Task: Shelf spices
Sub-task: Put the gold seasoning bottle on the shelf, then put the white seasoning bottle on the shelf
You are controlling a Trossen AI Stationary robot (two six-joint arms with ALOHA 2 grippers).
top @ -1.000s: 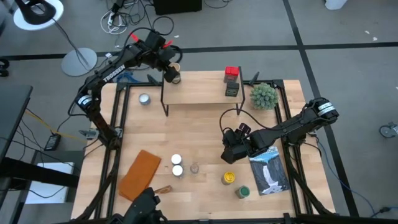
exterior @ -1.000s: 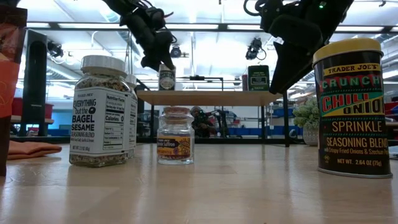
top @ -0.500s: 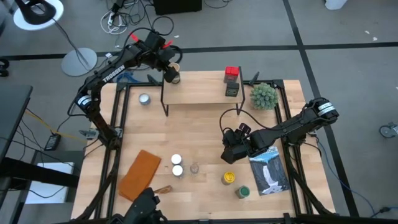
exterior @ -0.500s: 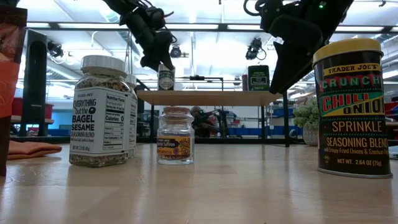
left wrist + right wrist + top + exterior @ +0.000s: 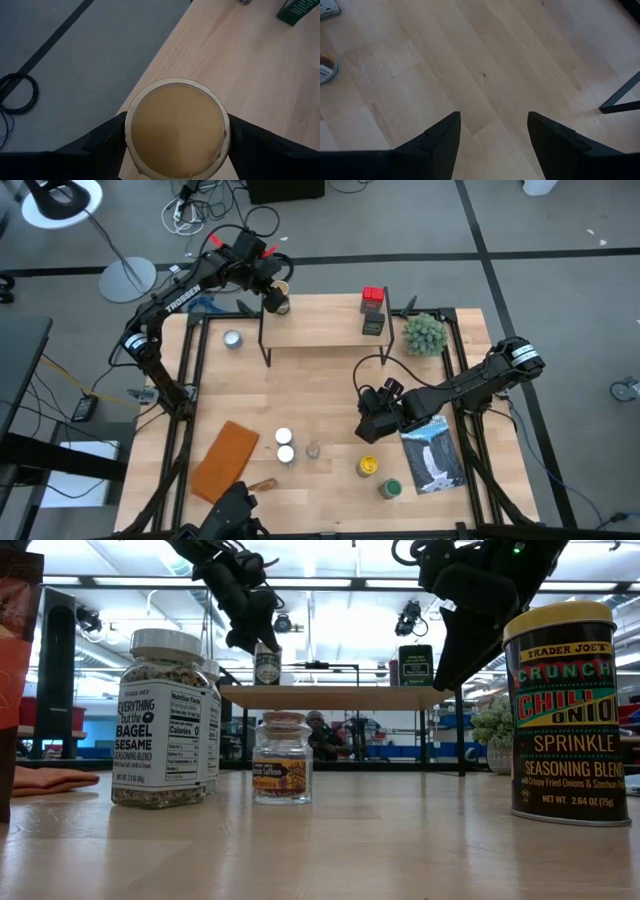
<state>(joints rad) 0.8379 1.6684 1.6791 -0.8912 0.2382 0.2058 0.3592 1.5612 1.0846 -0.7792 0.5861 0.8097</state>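
Note:
The shelf [image 5: 320, 330] stands at the table's far side with a red-topped tin [image 5: 373, 297] and a dark green tin [image 5: 373, 323] on its right end. A tan-lidded spice jar [image 5: 280, 303] stands upright on the shelf's far left corner, and my left gripper [image 5: 175, 140] is part open around it. More spices stand on the near table: two white-topped jars [image 5: 285, 445], a small glass jar [image 5: 313, 450], a yellow-topped tin [image 5: 368, 467] and a green-topped one [image 5: 390, 488]. My right gripper [image 5: 492, 135] hangs open above bare table, just beyond the yellow-topped tin. My left gripper has the jar's round tan lid [image 5: 176, 131] between its two fingers, one on each side of the rim. The fingers [image 5: 107, 142] slant down from the table's far left. The jar [image 5: 267, 665] stands upright with its base on the shelf top.
A spiky green plant ball [image 5: 424, 333] sits right of the shelf and a flat silver tin [image 5: 232, 339] left of it. An orange cloth [image 5: 225, 460] lies near left, a picture booklet [image 5: 432, 455] near right. The table's middle shows bare wood.

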